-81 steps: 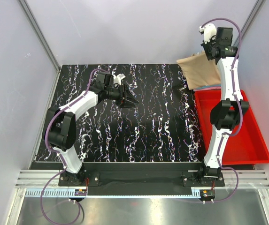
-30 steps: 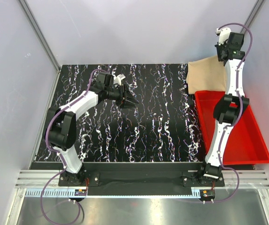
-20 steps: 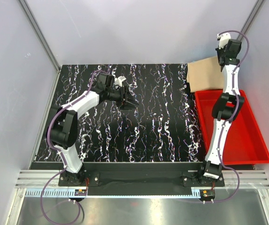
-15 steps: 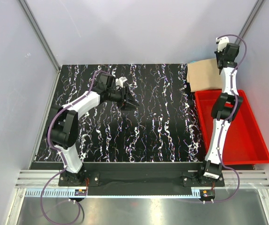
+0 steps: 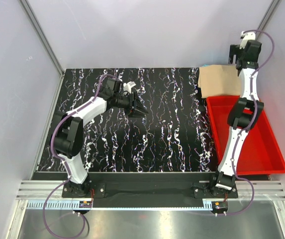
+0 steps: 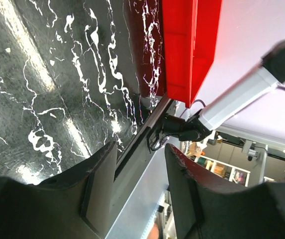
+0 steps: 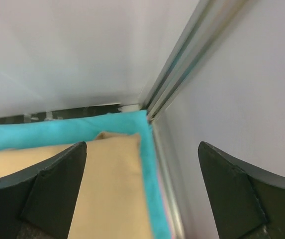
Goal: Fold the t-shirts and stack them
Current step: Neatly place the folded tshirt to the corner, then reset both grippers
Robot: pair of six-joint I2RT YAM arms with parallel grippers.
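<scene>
The right fingers (image 7: 52,184), clamped a second ago, now stand wide apart over the tan t-shirt (image 5: 219,82), released atop the cyan t-shirt (image 7: 57,130) at the bench's (image 5: 157,139) far right corner; this stacking looks done; the left fingers (image 6: 187,199) hang half-parted, empty.

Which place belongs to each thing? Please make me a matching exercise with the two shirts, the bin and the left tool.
Things:
1. tan shirt
2. cyan shirt
3. red bin
4. left tool

Places:
a. above the table, left of the middle
b. on top, in the far right corner
c. under the tan one, only its edges showing
d. right side, nearer than the shirts

Pairs: 1-b, 2-c, 3-d, 4-a
</scene>
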